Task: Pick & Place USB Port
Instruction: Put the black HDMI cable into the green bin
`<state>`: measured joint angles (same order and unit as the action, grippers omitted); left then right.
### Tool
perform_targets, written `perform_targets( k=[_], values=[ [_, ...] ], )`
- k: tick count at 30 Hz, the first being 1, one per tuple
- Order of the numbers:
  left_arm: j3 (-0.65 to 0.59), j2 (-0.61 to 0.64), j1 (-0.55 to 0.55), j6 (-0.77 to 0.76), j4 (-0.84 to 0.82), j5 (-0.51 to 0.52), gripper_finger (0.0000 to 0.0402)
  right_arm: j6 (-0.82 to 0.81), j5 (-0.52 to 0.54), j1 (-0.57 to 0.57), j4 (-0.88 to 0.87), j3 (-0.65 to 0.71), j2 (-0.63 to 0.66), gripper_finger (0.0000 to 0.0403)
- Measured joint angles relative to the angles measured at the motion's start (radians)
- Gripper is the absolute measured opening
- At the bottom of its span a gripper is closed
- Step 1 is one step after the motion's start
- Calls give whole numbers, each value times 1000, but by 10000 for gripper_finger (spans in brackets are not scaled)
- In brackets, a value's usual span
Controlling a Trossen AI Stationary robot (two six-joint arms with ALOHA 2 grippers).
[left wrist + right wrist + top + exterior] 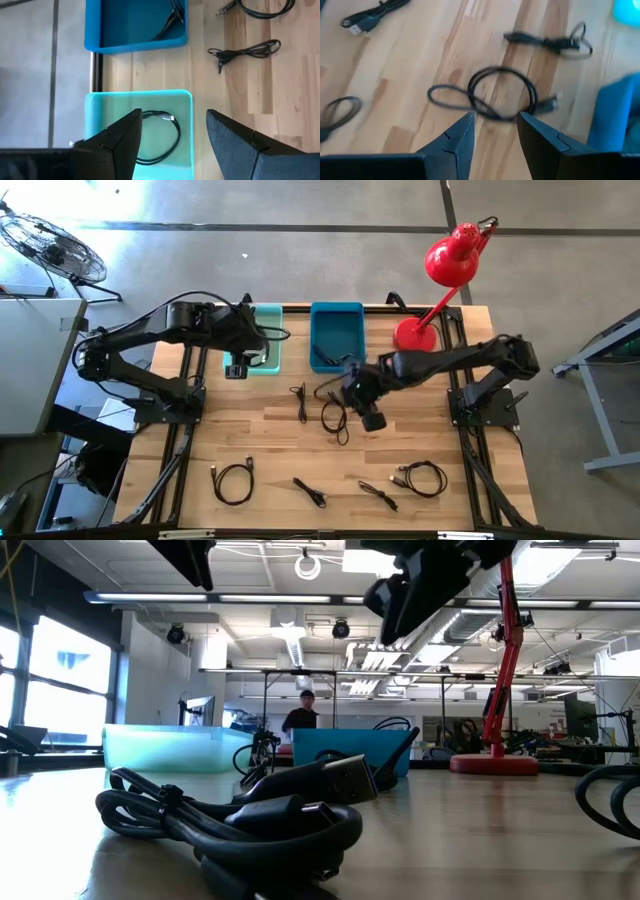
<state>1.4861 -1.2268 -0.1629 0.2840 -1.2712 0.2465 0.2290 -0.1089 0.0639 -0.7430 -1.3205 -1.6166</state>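
Note:
Several black USB cables lie loose on the wooden table. One loosely coiled cable (333,416) lies flat near the table's middle, and my right gripper (371,420) hovers part open well above it; in the right wrist view the cable (500,95) lies just beyond the open fingers (495,116). My left gripper (237,366) hangs open over the near end of the teal bin (268,340), holding nothing. Below it (173,114), a cable (162,137) lies on the teal bin's floor. The blue bin (337,335) beside it holds another cable (170,20).
Other cables lie near the blue bin (299,400) and along the near edge (233,480), (310,492), (380,496), (421,477). A red desk lamp (440,280) stands at the far right corner. One cable (250,815) fills the low view's foreground.

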Motion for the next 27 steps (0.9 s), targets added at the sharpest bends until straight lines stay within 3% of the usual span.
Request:
perform_targets(
  k=[7, 13, 17, 27],
  values=[
    [-105, 4, 85, -47, -8, -2, 215, 43, 52, 35, 33, -100, -141, 141],
    [-138, 5, 149, -76, -18, -2, 215, 86, 80, -10, -38, -223, -250, 141],
    [-139, 38, 199, -120, -80, -2, 215, 87, 88, -42, -71, -235, -289, 140],
    [-139, 213, 360, -306, -139, 141, 215, 87, 76, -55, -68, -235, -336, 140]
  ],
)
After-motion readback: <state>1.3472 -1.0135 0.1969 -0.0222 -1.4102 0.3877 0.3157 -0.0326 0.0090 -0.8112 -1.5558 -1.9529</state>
